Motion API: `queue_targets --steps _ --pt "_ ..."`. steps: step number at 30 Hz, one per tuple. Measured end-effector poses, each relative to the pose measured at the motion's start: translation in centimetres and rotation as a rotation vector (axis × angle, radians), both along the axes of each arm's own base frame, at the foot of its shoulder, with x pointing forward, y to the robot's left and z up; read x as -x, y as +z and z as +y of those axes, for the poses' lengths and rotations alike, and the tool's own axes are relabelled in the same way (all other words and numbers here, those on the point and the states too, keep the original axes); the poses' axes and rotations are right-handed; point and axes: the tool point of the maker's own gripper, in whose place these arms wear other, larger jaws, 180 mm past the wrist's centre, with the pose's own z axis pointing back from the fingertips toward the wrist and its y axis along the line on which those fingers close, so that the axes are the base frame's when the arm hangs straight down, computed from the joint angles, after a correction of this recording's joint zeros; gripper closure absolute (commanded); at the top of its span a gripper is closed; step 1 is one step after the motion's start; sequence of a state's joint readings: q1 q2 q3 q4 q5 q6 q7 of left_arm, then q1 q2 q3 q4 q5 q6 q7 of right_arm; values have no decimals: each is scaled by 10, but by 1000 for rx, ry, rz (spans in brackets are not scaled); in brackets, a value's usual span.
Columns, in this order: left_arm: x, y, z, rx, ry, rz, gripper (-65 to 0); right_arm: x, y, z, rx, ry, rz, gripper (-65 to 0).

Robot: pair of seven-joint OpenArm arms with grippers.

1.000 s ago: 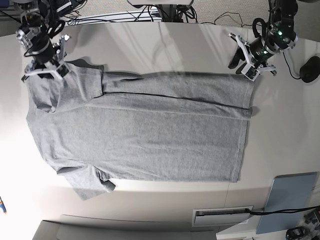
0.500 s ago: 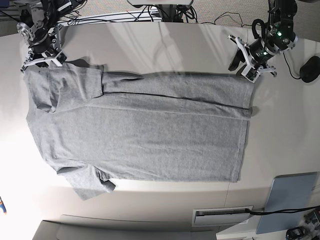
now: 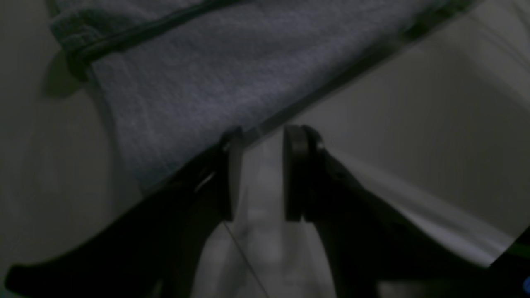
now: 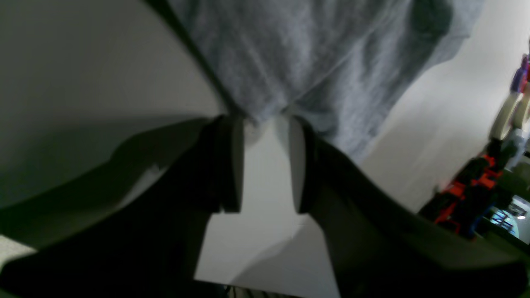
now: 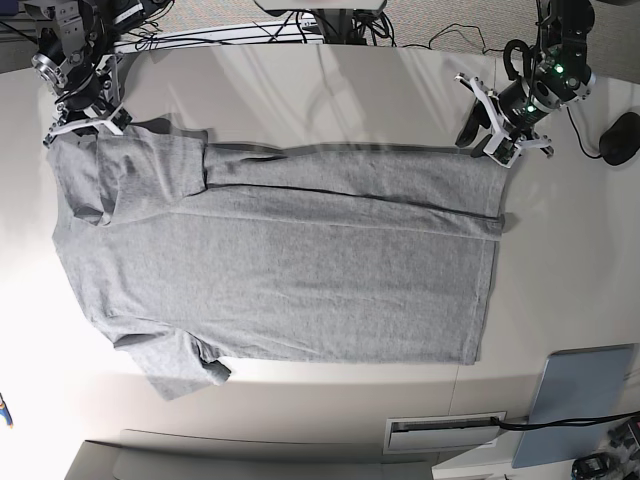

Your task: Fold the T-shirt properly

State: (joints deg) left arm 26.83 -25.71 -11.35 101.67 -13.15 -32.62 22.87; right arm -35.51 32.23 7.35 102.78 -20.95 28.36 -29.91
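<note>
We saw the T-shirt [image 5: 280,270] lying spread across the pale table [image 5: 330,90], plain grey side up. Its hem ran down the base view's right side and its neckline sat at that view's left. The far long edge had been folded inward, so a sleeve [image 5: 160,170] lay doubled over the body near the collar. The other sleeve [image 5: 175,365] stuck out toward the near edge of the table, a little crumpled at its tip.

Our left gripper [image 5: 497,132] hung just past the far hem corner of the shirt. From its wrist camera we saw its two fingers [image 3: 230,174] standing apart with only bare table between them, the cloth's folded edge [image 3: 198,82] just ahead of the tips. It gripped nothing.

Our right gripper [image 5: 85,120] sat at the far collar-side corner. Its wrist view showed the fingers [image 4: 232,165] parted in the same way, with table showing in the gap and the grey fabric [image 4: 290,62] right at the tips. We could not tell whether the tips touched the cloth, but nothing was pinched between them.

Around the shirt we noted a dark mouse [image 5: 621,137] near the left arm, well clear of the cloth, and a blue-grey flat pad [image 5: 575,400] at the near right corner of the base view. A white slotted panel [image 5: 445,432] lay beside the pad, and black cables [image 5: 250,25] trailed along the table's far edge. Nothing rested on the shirt itself.
</note>
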Motion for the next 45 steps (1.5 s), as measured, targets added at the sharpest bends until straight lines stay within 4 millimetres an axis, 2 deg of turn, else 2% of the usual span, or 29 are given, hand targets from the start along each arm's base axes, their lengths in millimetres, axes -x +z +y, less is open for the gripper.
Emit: queue_targets --steps 6,12,18,24,27,32,36,39,45 --pt "0 0 0 0 0 0 -153 -6 -5 -7 -8 -9 -5 -187" --pt "0 0 0 0 0 0 -153 -13 -10 7 -9 32 -1 -187" --pt "0 0 0 0 0 0 -153 -14 -15 18 110 130 -6 -179" --pt "0 0 0 0 0 0 -153 -14 -16 19 135 132 -17 -83" --pt "0 0 0 0 0 0 -153 -12 -17 18 141 124 -10 0" --pt "0 0 0 0 0 0 -153 -15 -13 16 168 123 -36 0" --pt "0 0 0 0 0 0 -153 -18 -2 21 186 118 -51 0" --pt "0 0 0 -1 0 0 -153 -31 15 32 165 140 -107 0" --pt "0 0 0 0 0 0 -153 -45 38 29 205 151 -174 0"
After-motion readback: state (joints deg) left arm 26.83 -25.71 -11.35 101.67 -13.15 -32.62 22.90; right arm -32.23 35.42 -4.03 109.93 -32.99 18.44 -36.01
